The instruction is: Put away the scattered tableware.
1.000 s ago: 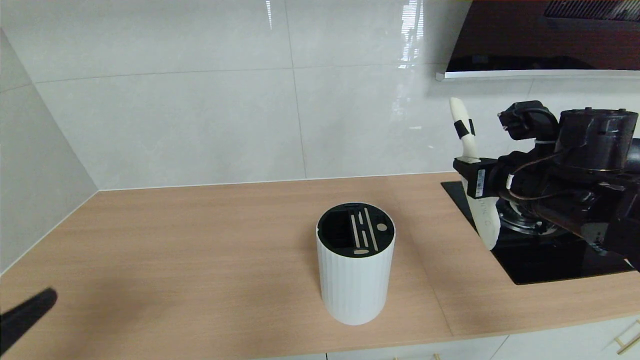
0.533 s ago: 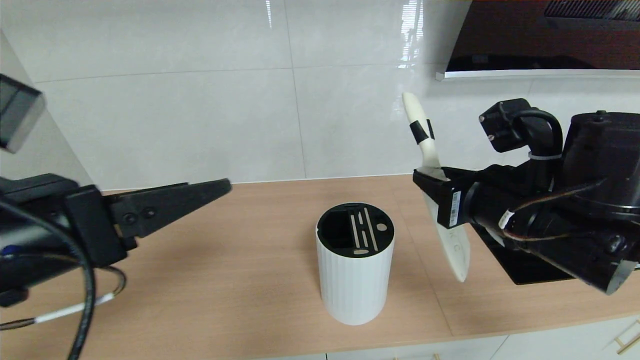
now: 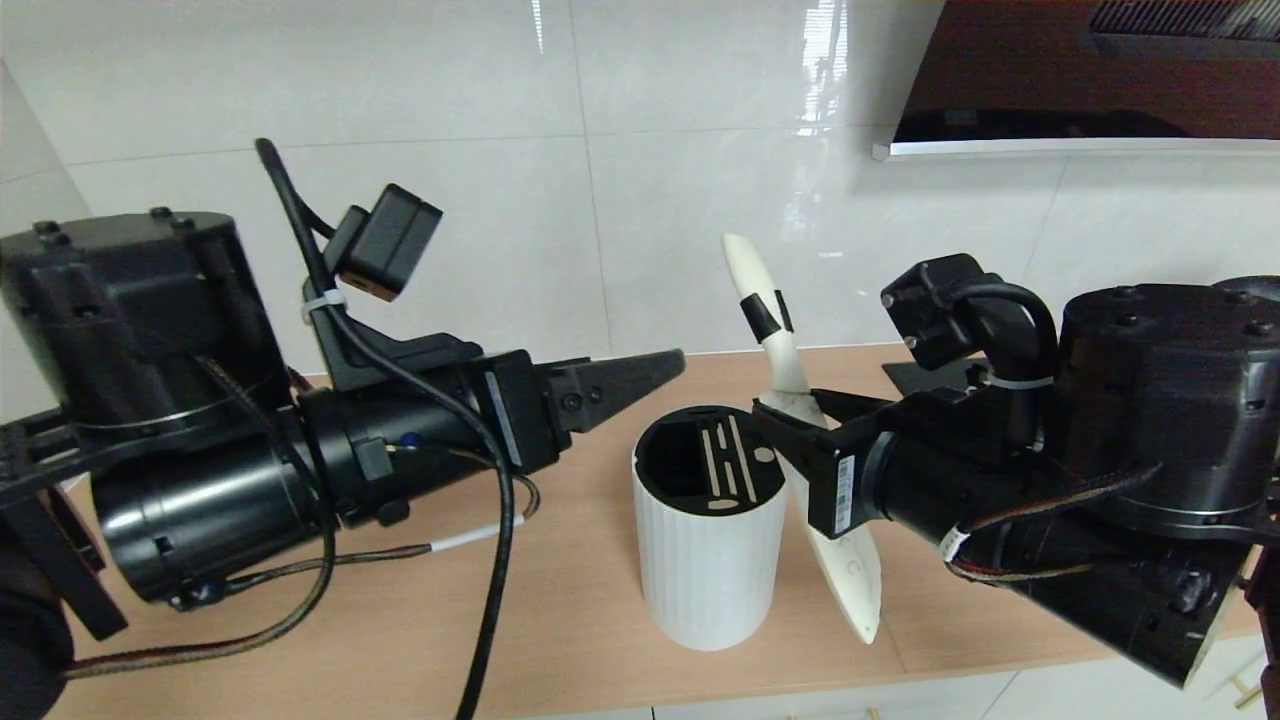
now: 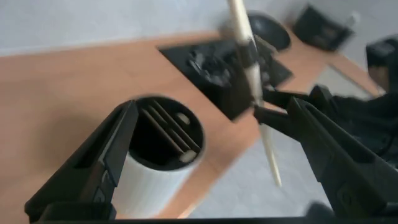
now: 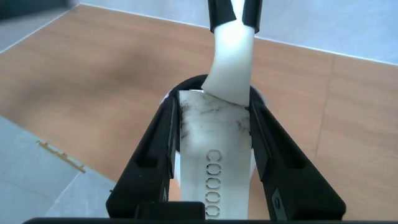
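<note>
A white ribbed utensil holder (image 3: 710, 560) with a black slotted top stands upright on the wooden counter (image 3: 560, 620). My right gripper (image 3: 792, 425) is shut on a white knife (image 3: 848, 575), gripping it where blade meets handle. The cream handle with its black band (image 3: 760, 300) points up and the blade hangs down just right of the holder. In the right wrist view the fingers (image 5: 166, 146) clamp the knife (image 5: 214, 155) above the holder's rim (image 5: 189, 84). My left gripper (image 3: 640, 375) hovers at the holder's upper left, open in its wrist view (image 4: 214, 109) and straddling the holder (image 4: 158, 155).
A black cooktop (image 4: 217, 68) lies to the right on the counter, mostly behind my right arm, with a dark range hood (image 3: 1080, 80) above it. The white tiled wall (image 3: 500, 230) closes the back. The counter's front edge runs close below the holder.
My left arm has swung in from the left until its gripper is by the holder. My right gripper has carried the knife leftward, from over the cooktop to beside the holder.
</note>
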Tool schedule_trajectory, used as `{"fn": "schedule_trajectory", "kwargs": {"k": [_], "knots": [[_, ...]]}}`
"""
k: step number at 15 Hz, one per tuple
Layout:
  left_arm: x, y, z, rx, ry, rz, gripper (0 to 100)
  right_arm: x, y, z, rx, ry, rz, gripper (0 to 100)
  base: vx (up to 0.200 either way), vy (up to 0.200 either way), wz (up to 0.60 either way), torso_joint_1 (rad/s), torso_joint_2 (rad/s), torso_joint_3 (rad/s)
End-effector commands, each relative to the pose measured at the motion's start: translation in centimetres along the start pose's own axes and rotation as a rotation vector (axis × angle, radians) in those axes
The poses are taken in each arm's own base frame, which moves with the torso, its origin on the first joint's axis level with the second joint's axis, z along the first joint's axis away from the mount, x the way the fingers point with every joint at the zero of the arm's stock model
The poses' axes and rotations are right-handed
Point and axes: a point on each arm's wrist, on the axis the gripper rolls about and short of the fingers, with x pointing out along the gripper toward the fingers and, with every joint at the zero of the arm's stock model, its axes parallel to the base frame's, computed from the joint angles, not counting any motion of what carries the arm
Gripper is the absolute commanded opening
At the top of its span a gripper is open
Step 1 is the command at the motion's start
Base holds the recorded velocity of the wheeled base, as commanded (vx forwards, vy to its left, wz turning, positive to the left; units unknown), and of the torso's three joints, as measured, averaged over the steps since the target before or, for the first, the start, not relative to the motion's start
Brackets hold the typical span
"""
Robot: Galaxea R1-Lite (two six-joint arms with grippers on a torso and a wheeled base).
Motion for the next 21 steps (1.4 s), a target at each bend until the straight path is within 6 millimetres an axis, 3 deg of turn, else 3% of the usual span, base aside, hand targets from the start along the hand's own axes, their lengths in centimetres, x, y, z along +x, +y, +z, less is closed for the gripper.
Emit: {"fn": "schedule_trajectory", "kwargs": {"k": [1, 3, 7, 14, 21], "knots": [[1.3, -0.9, -1.1, -0.029, 0.043, -0.046, 100, 0.0, 0.7, -0.3, -0.006, 0.011, 0.022, 0, 0.000, 0.000, 0.00, 0.000, 0.00, 0.000], [3.3, -0.7, -2.1, -0.032, 0.041, -0.071, 100, 0.1, 1.4, -0.9, -0.016, 0.028, 0.043, 0, 0.000, 0.000, 0.00, 0.000, 0.00, 0.000], [5.2, -1.1, -3.6, -0.086, 0.016, -0.122, 100, 0.0, 2.5, -1.3, -0.013, 0.042, 0.076, 0, 0.000, 0.000, 0.00, 0.000, 0.00, 0.000], [6.3, -0.5, -3.7, -0.081, -0.050, -0.088, 100, -0.2, 3.1, -1.6, -0.017, 0.047, 0.098, 0, 0.000, 0.000, 0.00, 0.000, 0.00, 0.000], [5.6, 0.1, -2.4, -0.071, -0.099, -0.065, 100, -0.6, 3.1, -2.3, -0.029, 0.069, 0.108, 0, 0.000, 0.000, 0.00, 0.000, 0.00, 0.000]]}}
